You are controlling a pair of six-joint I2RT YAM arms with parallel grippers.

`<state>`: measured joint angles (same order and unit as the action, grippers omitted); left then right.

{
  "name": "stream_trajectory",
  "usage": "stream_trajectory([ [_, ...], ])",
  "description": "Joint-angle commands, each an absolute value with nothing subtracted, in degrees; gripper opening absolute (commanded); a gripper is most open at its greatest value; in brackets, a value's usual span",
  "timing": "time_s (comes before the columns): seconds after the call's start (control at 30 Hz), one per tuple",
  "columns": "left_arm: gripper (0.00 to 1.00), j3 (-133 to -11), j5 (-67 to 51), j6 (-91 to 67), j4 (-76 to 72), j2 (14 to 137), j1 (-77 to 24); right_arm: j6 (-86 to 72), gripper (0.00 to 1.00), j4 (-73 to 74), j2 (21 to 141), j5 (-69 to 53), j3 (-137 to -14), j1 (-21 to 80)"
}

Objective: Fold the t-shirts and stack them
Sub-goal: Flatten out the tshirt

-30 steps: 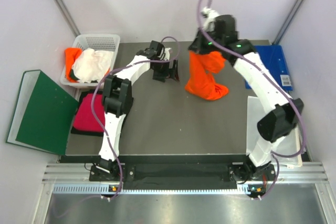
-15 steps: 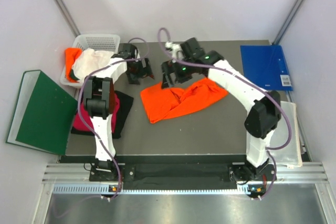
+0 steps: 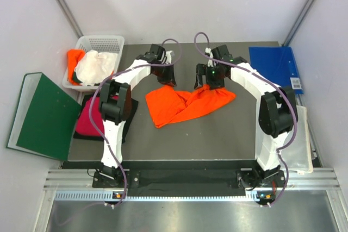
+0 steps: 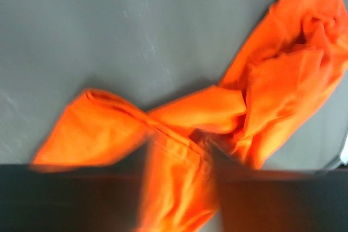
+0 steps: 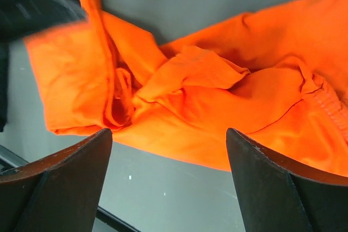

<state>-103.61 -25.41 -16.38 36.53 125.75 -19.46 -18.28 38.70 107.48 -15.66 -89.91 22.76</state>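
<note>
Whereas it dangled from the right hand (image 3: 207,77) a second ago, the orange t-shirt (image 3: 182,104) now lies under both hands on the counter (image 3: 217,134), soft, creased, twisted; right hand spread, left hand (image 3: 165,76) grip unclear.

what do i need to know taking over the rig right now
Left gripper: at the orange shirt's far-left edge, cloth between its fingers; blur hides whether it is shut.
Right gripper: open over the shirt, holding nothing.
Orange shirt: crumpled mid-table, unfolded.
Basket: white shirt and another orange one.
Done: pink shirt looks folded at the left edge.
Left: flatten, fold, stack the rest.
</note>
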Motion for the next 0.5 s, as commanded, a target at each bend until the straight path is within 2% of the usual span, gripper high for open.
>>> stream_trajectory([
  [0.0,0.01,-109.93,-23.30,-14.24,41.47,129.89,-18.63,-19.60,0.85,35.25,108.46,-15.56,-89.47,22.06],
  [0.13,0.02,-111.89,-21.45,-13.01,44.12,131.66,-18.63,-18.98,0.85,35.24,108.02,-15.21,-88.95,21.36],
  [0.17,0.33,-111.71,-21.18,-13.09,44.12,131.31,-18.63,-18.90,0.85,35.16,107.84,-15.12,-88.77,21.18],
  [0.23,0.62,-110.40,-19.52,-13.27,42.98,129.48,-18.63,-18.72,0.85,34.98,107.40,-15.20,-88.07,20.57],
  [0.27,0.80,-109.87,-18.73,-13.27,42.46,128.77,-18.63,-18.89,0.85,34.55,107.32,-15.21,-87.81,20.39],
  [0.33,0.93,-108.02,-16.54,-12.84,41.31,126.84,-18.63,-18.90,0.85,34.45,107.23,-15.29,-87.19,20.13],
  [0.4,0.99,-106.79,-15.04,-12.13,41.22,125.95,-18.63,-19.07,0.85,33.93,107.14,-15.38,-86.66,20.13],
  [0.47,0.99,-106.44,-12.75,-10.82,42.01,125.86,-18.63,-19.42,0.85,33.49,107.23,-15.56,-85.70,20.13],
])
